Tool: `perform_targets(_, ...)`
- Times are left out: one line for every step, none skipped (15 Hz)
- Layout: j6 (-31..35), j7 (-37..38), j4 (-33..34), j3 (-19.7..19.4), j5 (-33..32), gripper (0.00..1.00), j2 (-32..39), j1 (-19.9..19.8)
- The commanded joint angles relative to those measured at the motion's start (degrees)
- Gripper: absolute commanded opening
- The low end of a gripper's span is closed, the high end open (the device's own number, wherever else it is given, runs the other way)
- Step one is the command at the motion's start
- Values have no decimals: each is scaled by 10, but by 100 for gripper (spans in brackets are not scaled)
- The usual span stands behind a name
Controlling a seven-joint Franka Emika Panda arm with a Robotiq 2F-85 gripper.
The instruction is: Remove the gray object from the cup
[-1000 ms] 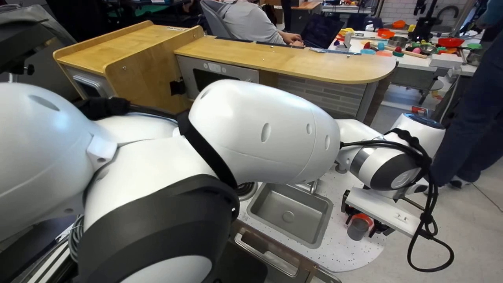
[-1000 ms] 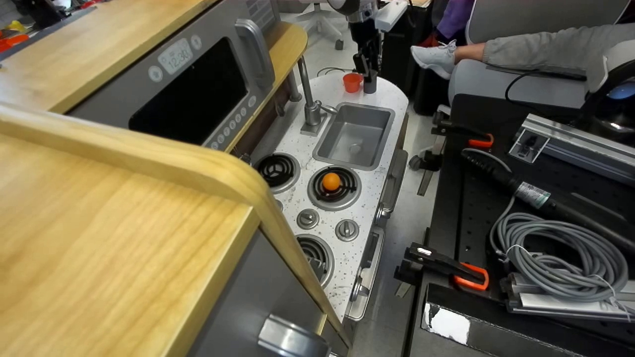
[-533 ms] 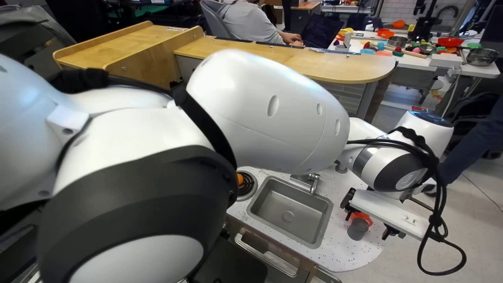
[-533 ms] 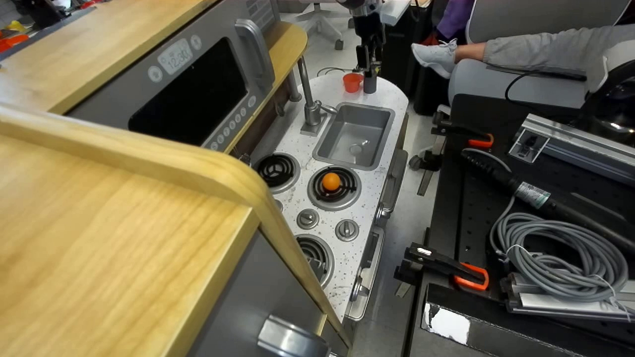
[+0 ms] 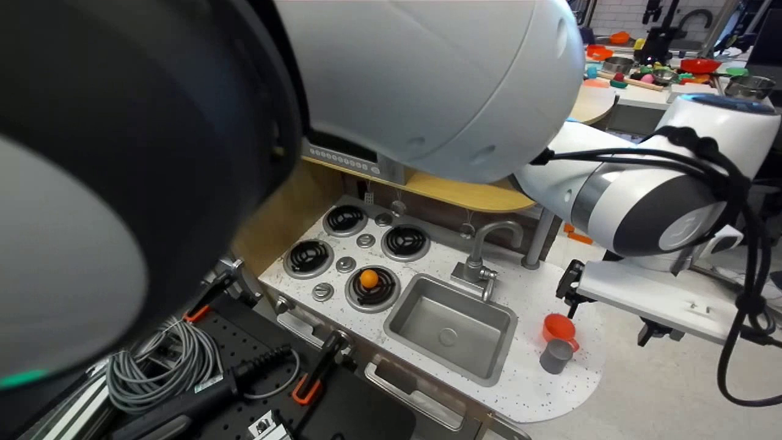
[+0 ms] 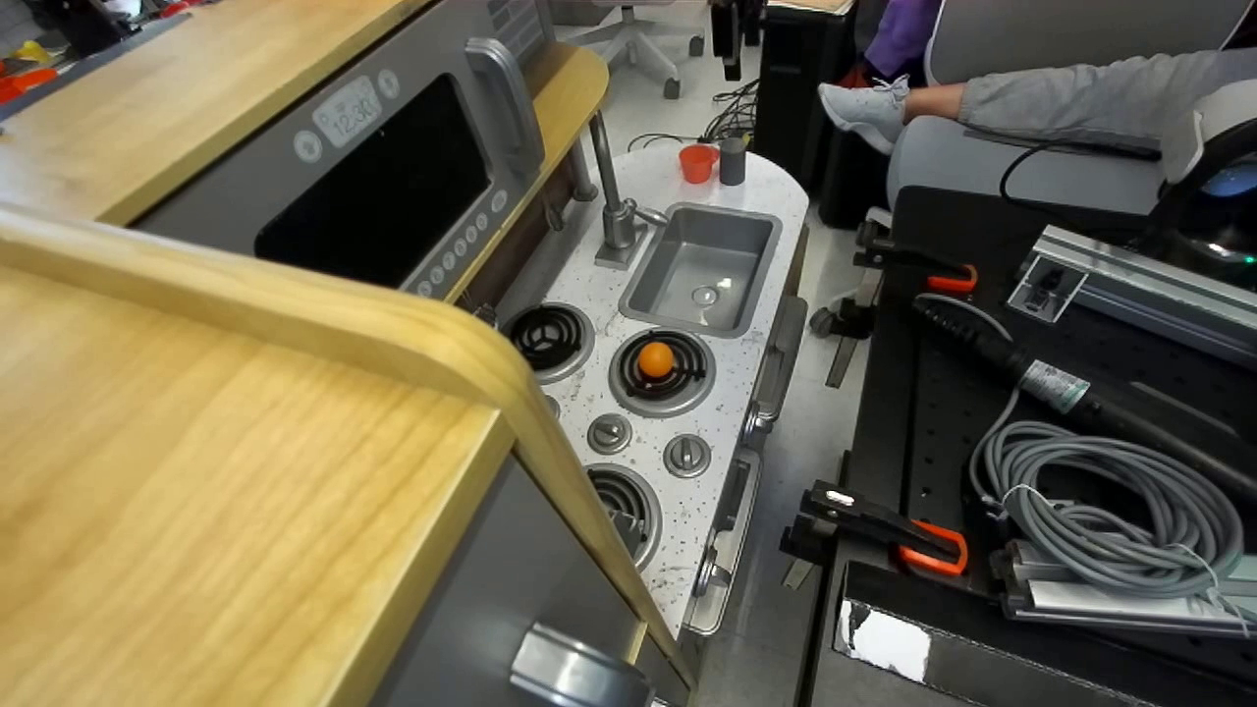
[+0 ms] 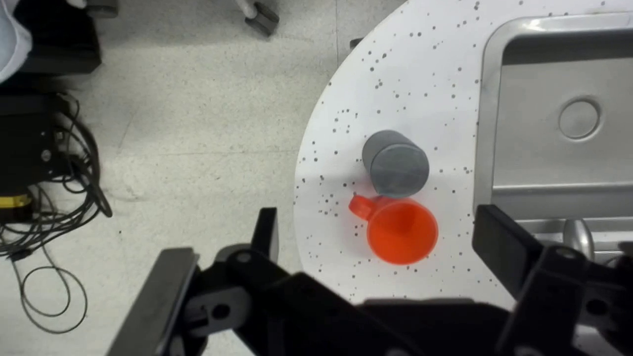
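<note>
While the speckled white counter (image 5: 526,396) runs out to a curved end edge, the steel-gray sink (image 5: 427,313) lies inset between its front and back edges. By that curved edge, raised well above the counter, hangs the claw (image 7: 381,227), released: its fingers stand wide apart and grip nothing. Between the sink and the curved edge stands the red cup (image 7: 401,235), upright, only its own red inside showing in the wrist view. Last, and narrower than the cup, is the gray piece (image 7: 398,167), upright on the counter outside the cup, just beside it on the front-edge side; whether the two touch I cannot tell.

So the removal itself looks done, and what is left, I judge, is to get the claw away. The next move seems to call for no grasp: lift, fingers apart, out past the curved edge, so that neither piece is nudged toward the front edge.
</note>
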Motion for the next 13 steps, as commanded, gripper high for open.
perform_targets(75,-16,-138,1,-14,100,-106,13)
perform_targets(81,-25,-162,9,-10,100,-126,10)
perform_targets(80,-36,-187,15,-7,100,-148,10)
perform_targets(83,-46,-212,21,-5,100,-169,8)
perform_targets(83,-52,-237,24,-4,100,-190,8)
perform_targets(69,-54,-262,26,-2,100,-213,7)
perform_targets(55,-40,-170,12,1,100,-143,15)
perform_targets(54,-41,-185,12,2,100,-156,17)
perform_targets(54,-41,-184,11,2,100,-157,17)
perform_targets(54,-41,-181,11,2,100,-153,17)
perform_targets(54,-41,-181,10,1,100,-150,17)
perform_targets(54,-41,-181,10,1,100,-149,17)
perform_targets(54,-41,-181,10,1,100,-148,16)
